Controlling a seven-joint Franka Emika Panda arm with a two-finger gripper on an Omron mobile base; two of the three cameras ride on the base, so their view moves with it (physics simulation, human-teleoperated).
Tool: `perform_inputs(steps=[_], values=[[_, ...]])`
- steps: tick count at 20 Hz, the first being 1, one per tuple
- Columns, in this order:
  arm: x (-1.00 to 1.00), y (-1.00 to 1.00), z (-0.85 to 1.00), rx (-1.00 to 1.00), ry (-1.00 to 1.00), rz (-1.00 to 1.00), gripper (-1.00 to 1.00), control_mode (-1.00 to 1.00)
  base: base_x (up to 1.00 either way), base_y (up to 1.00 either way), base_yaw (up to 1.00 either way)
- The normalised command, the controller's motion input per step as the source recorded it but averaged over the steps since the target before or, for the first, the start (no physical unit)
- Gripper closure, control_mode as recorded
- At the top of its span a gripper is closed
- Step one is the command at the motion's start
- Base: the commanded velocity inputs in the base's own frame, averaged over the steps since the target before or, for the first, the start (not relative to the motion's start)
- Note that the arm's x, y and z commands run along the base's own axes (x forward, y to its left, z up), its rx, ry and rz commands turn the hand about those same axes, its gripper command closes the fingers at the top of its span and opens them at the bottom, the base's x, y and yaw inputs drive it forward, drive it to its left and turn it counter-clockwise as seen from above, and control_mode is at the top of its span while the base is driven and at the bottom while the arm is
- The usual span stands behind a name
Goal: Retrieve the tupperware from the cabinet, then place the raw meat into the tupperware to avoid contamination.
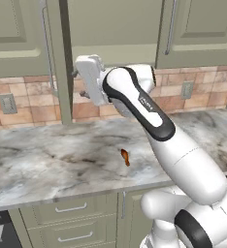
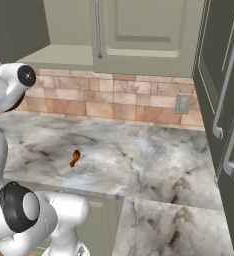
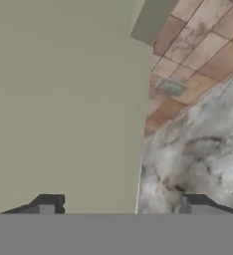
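Olive-green cabinet (image 1: 110, 29) stands open at the top centre of the left base view, the arm raised to it.

The gripper (image 3: 121, 204) holds its fingertips wide apart with nothing between them, seemingly straddling the door's edge to swing it aside. The raw meat (image 1: 125, 157) lies alone mid-frame on the marble counter (image 1: 47, 160), waiting. I cannot make out the tupperware; perhaps it sits deeper inside.

Even, soft rendered light, no glare; faint shadows under the cabinet (image 1: 110, 29); hand view slightly blurred.
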Motion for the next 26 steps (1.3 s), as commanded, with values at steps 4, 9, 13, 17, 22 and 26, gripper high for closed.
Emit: perform_inputs(steps=[4,9,13,17,22,26], values=[[-0.04,0.27,-0.47,-0.09,0.00,-0.17,-1.00,-1.00,0.00,0.00,0.00],[-0.23,-0.62,-0.26,0.01,0.07,-0.05,-1.00,-1.00,0.00,0.00,0.00],[-0.40,-0.86,-0.20,0.03,0.04,-0.01,-1.00,-1.00,0.00,0.00,0.00],[-0.55,-0.82,-0.28,0.00,0.04,0.00,-1.00,-1.00,0.00,0.00,0.00],[-0.59,-0.49,-0.34,-0.09,0.06,0.03,-1.00,-1.00,0.00,0.00,0.00],[-0.59,-0.26,-0.28,-0.17,0.01,0.08,-1.00,-1.00,0.00,0.00,0.00]])
